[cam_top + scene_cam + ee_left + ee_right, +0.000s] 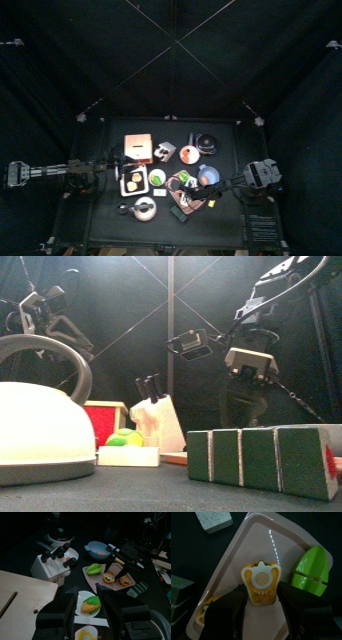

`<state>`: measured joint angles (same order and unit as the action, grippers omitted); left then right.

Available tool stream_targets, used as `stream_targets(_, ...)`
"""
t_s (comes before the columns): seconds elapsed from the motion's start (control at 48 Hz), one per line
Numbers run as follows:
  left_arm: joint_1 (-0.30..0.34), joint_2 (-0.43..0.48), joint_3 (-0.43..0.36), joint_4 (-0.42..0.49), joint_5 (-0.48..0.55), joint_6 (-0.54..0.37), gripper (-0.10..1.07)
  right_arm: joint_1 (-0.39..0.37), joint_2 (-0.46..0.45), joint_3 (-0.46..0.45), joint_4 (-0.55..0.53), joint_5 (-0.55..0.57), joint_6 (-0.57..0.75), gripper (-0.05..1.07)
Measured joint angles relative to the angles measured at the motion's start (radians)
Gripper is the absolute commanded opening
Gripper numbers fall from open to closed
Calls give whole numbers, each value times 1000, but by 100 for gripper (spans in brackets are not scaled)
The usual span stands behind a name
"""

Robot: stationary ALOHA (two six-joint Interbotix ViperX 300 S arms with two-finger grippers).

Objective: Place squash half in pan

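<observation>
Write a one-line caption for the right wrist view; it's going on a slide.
Right tool poised around a squash half lying cut side up on a pink tray, beside a green leaf-shaped piece.

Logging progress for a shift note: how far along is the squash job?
Early. Nothing is placed: the squash half lies on the pink tray beside a green piece. The right tool is down, open around the squash. Gripping, lifting and moving it to the pan remain.

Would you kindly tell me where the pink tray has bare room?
The pink tray is bare from the squash half up to its narrow end near the grey block. It is crowded beside the green leaf-shaped piece.
</observation>
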<state>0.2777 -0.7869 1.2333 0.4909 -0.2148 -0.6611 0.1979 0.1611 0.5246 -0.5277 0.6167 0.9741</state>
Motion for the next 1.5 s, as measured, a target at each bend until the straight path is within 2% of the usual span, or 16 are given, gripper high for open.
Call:
stream_targets(0.438, 2, 0, 2, 0, 0, 0, 76, -11, -75, -12, -72, 57, 8, 65)
stream_targets(0.667, 2, 0, 2, 0, 0, 0, 76, -129, -75, -15, -173, 186, 55, 66)
stream_targets(0.833, 2, 0, 2, 0, 0, 0, 76, -189, -75, -9, -244, 192, 141, 66)
stream_targets(1.146, 2, 0, 3, 0, 0, 0, 76, -311, -87, 69, -256, 192, 201, 66)
stream_targets(1.292, 2, 0, 3, 0, 0, 0, 76, -368, -97, 89, -262, 147, 224, 73)
stream_targets(1.5, 2, 0, 5, 0, 0, 0, 76, -402, -101, 107, -276, 67, 250, 92)
